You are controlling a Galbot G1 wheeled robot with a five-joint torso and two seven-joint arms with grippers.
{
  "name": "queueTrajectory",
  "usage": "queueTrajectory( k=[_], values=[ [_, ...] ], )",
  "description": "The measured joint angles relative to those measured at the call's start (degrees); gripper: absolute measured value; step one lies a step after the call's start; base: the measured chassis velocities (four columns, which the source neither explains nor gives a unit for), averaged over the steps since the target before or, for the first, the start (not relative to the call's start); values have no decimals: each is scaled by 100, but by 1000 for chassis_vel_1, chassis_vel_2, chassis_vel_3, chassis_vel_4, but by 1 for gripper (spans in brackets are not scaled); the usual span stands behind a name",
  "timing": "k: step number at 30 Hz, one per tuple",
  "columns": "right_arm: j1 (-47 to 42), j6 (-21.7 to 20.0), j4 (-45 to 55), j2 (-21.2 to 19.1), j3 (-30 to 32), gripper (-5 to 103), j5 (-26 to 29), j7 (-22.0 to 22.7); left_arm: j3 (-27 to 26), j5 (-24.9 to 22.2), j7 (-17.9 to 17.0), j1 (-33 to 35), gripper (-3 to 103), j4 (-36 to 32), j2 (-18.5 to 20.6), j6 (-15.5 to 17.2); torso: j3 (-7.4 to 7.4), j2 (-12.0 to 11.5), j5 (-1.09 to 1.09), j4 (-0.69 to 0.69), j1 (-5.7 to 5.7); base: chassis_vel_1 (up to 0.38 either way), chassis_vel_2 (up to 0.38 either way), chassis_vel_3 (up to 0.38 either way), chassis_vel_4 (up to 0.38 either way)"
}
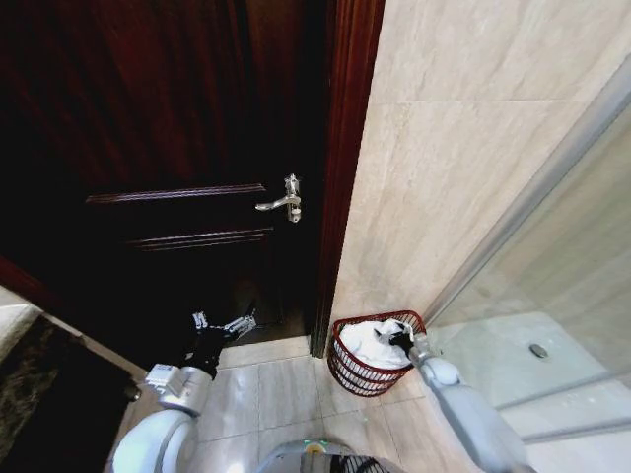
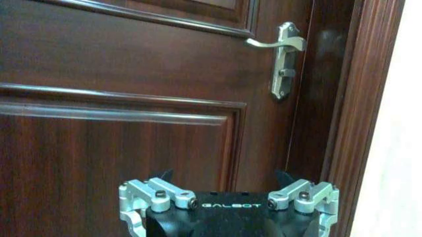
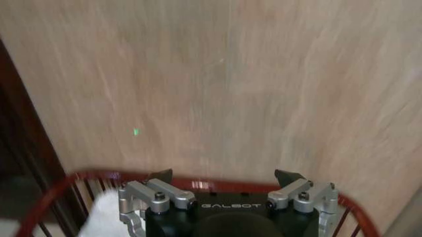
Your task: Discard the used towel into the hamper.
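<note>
Towel (image 1: pixel 373 343), white and crumpled, lies inside the hamper (image 1: pixel 347 372), heaped against the side nearer the door. Hamper stands on the tiled floor (image 1: pixel 286 389) at the foot of the beige wall (image 1: pixel 444 148), just beside the dark door frame (image 1: pixel 340 177).

Right gripper (image 1: pixel 402 338) hovers at the hamper's rim, over the towel's edge nearest the glass shower panel (image 1: pixel 582 296). Head view leaves the fingers a dark blur against the cloth. Right wrist view settles it: fingers (image 3: pixel 160 175) spread wide apart, nothing between them, the wall straight ahead, the red rim (image 3: pixel 197 178) curving just beyond the fingertips, a corner of the white towel (image 3: pixel 102 215) off to one side of the gripper body. Released, then.

Left gripper (image 1: pixel 223 325) held low, well apart from the hamper, facing the dark wooden door (image 1: pixel 177 148). Head view shows its two pale fingers parted. Left wrist view confirms open and empty, and adds the door's panel mouldings straight ahead plus the silver lever handle (image 2: pixel 285 54) up beyond it, not touched.
</note>
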Motion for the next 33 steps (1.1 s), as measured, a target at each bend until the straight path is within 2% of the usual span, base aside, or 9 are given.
queueTrajectory(
  k=[4, 6, 8, 11, 13, 16, 25, 33],
  values=[
    [-483, 50, 706, -76, 252, 100, 99, 197, 1, 0, 0, 0, 100, 0, 0, 0, 1, 0, 0, -2, 0, 0, 0, 0, 0],
    [-932, 214, 1354, -48, 569, 100, 88, 364, 0, 0, 0, 0, 100, 0, 0, 0, 2, 3, 0, 1, 1, 0, 0, 0, 0],
    [-1307, 477, 1862, 118, 958, 100, -195, 384, 0, 0, -1, 0, 100, 0, 0, 0, 4, 7, 0, -1, 1, 0, 0, 0, 0],
    [-1637, 628, 2408, 320, 1272, 100, -386, 517, 0, 0, 1, 0, 100, 0, 0, 0, 6, 11, 1, -2, 3, 0, 0, 0, 0],
    [-1757, 663, 2626, 388, 1365, 100, -405, 561, 0, 0, 0, 0, 100, 0, 0, 0, 7, 12, -1, -1, 4, 0, 0, 0, 0],
    [-2284, 731, 3576, 683, 1749, 100, -414, 685, 0, 0, 0, 0, 100, 0, 0, 0, 9, 18, -2, 0, 7, 0, 0, 0, 0],
    [-3107, 1065, 4795, 1103, 1978, 100, -402, 1011, 0, 0, 0, 0, 100, 0, 0, 0, 13, 24, 0, 0, 10, 0, 0, 0, 0],
    [-3573, 1278, 5360, 1527, 1978, 100, -624, 1179, 0, 0, 0, 0, 100, 0, 0, 0, 15, 28, 0, -1, 12, 0, 0, 0, 0]
  ],
)
